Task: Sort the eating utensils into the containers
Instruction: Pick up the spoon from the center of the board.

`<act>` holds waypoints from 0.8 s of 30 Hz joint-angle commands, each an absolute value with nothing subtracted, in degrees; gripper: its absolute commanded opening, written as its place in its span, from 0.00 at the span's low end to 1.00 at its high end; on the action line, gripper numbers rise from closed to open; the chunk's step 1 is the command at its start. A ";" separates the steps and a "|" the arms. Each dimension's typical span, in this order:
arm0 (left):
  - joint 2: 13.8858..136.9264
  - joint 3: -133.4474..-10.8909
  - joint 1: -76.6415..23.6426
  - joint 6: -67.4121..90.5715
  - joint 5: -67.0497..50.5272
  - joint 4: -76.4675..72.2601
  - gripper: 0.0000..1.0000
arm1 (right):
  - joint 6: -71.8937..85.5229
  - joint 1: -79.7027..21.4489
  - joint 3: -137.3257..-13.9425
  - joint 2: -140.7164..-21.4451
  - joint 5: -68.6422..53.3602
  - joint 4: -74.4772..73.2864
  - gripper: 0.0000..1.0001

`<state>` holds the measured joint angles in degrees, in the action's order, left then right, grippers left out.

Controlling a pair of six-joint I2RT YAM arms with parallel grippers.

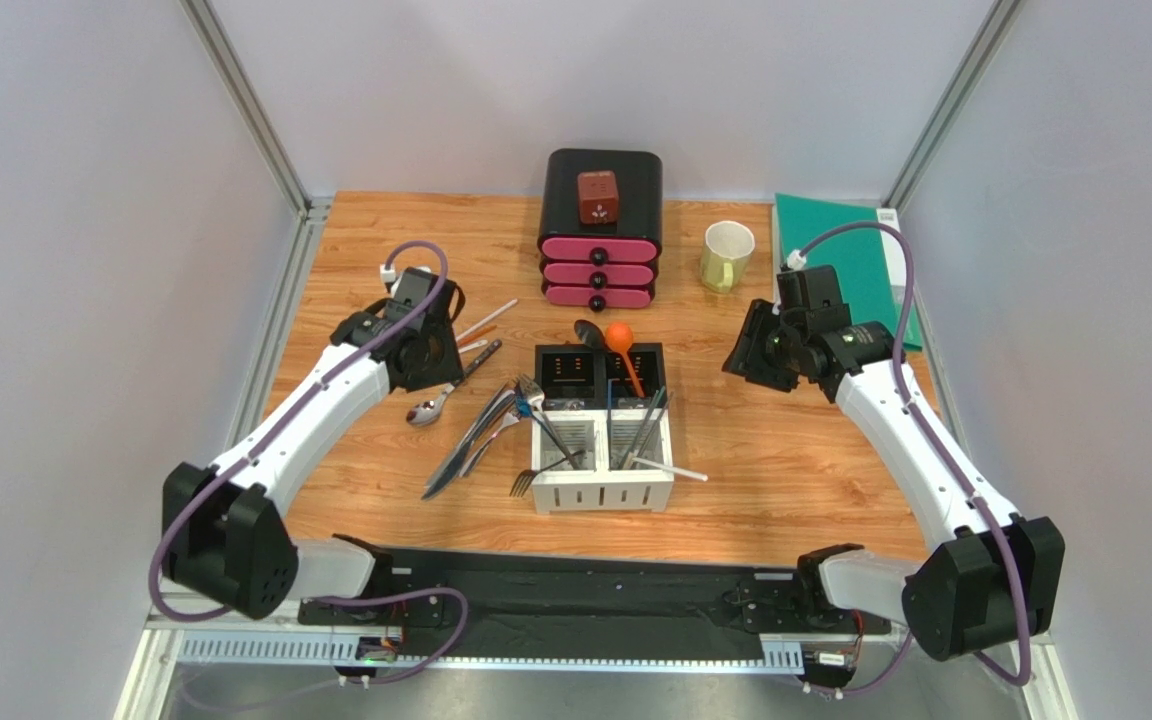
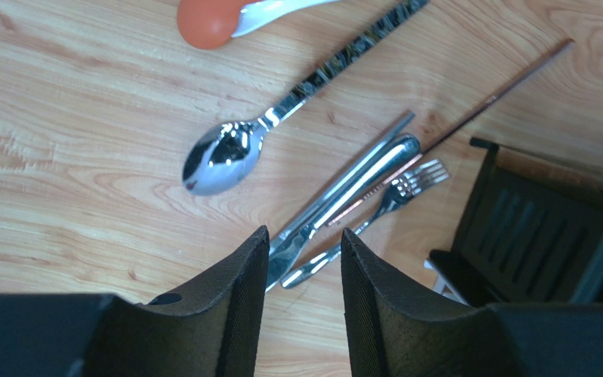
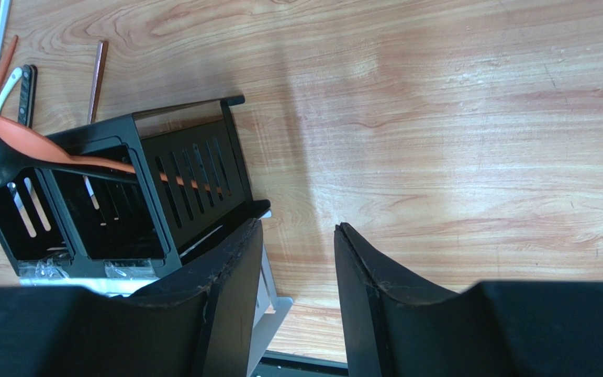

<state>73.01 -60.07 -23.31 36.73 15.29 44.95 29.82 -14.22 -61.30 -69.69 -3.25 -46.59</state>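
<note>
The containers are a square caddy (image 1: 602, 480) mid-table: two black compartments behind, two white in front. Silver pieces stand in the white ones. An orange spoon (image 1: 621, 342) and a black spoon (image 1: 588, 332) lean out of the black ones. Left of it lie loose eating utensils: a silver spoon (image 2: 218, 157), a knife (image 2: 344, 196), a fork (image 2: 407, 184) and a dark chopstick (image 2: 501, 94). My left gripper (image 2: 305, 236) hovers open well above the table by the silver spoon, holding nothing. My right gripper (image 3: 297, 228) is open and empty over bare wood, right of the caddy (image 3: 187, 173).
A black-and-pink drawer box (image 1: 600, 225) with a red block (image 1: 599, 195) on top stands at the back. A pale green mug (image 1: 726, 255) and a green board (image 1: 838, 248) sit at the back right. Metal frame posts border the table.
</note>
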 commanded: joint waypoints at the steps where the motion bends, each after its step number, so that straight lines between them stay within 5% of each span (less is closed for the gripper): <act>1: 79.00 -65.55 -20.92 33.57 10.12 42.54 0.47 | 28.13 -13.54 -63.37 -70.48 -2.64 -44.47 0.43; 10: 87.19 -61.27 -22.32 52.61 6.30 38.33 0.62 | 27.69 -12.66 -65.04 -74.09 -3.69 -44.03 0.42; 24: 95.09 -60.99 -21.18 63.90 14.06 36.56 0.57 | 27.07 -12.66 -67.32 -77.25 -4.13 -45.96 0.41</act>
<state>93.03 -59.42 -21.91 59.59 11.51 37.32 28.40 -12.93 -64.36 -77.03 -3.62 -46.24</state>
